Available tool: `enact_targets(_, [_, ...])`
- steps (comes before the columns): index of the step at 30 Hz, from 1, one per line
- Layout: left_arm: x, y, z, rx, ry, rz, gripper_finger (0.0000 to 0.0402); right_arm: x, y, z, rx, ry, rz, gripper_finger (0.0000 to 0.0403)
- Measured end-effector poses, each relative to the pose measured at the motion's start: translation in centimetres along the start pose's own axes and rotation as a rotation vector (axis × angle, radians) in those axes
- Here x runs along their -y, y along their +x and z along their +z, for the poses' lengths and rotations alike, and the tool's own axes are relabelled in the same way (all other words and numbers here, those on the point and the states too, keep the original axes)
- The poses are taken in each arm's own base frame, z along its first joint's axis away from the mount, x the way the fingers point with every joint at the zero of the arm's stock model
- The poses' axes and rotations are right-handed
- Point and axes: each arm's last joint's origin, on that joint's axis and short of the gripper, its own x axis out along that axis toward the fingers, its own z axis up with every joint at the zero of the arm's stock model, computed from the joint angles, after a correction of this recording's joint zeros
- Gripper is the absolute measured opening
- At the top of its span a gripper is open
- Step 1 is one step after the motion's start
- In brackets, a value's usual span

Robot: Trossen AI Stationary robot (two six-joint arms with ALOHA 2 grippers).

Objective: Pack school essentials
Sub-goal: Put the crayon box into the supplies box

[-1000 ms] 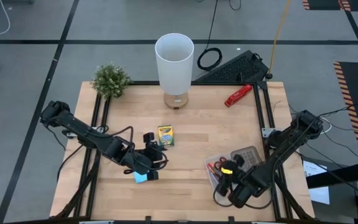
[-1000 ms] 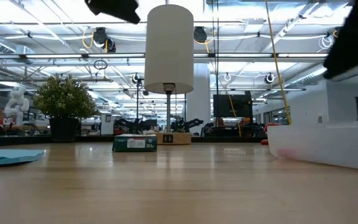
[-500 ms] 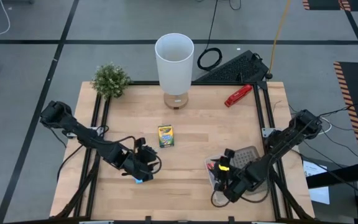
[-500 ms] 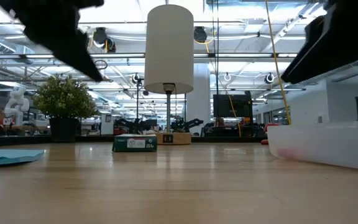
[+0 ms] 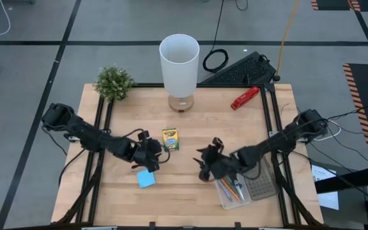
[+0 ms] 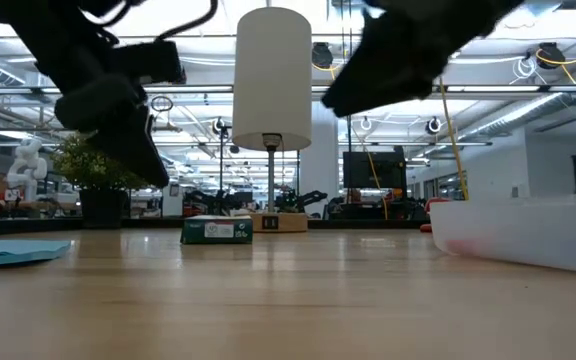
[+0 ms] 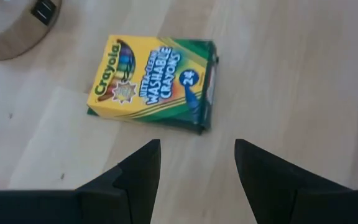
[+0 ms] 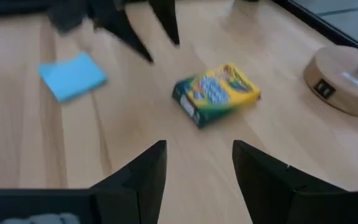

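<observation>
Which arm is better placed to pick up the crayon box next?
Left, probably. The left gripper is open right beside the crayon box, which is in its wrist view; the right gripper, also open, is farther.

light: bright, even overhead | shadows: soft | blur: right wrist view smeared

Left gripper (image 5: 153,152), right gripper (image 5: 204,163): jaws apart, empty.

table (image 5: 197,134): pale smooth wood | crayon box (image 7: 152,83): glossy printed card | sticky-note pad (image 5: 146,179): matt paper
</observation>
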Motion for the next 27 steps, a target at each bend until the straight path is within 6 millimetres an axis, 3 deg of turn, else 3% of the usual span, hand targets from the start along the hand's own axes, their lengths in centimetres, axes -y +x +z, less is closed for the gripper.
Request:
enact_targets(8, [-0.9, 1.9, -1.8, -0.054, 0.069, -0.142, 0.0188, 1.3, 2.1, 1.0, 0.03, 0.117, -0.004, 0.0176])
enact_targets(16, [-2.4, 3.7, -2.0, 0.089, -0.003, -0.214, 0.0107, 1.9, 3.4, 1.3, 0.085, 0.246, -0.061, 0.0176])
enact_targets(27, [-3.9, 6.3, -2.3, -0.003, -0.033, -0.267, 0.0005, 1.9, 5.6, 1.1, 0.145, 0.203, -0.09, 0.0176])
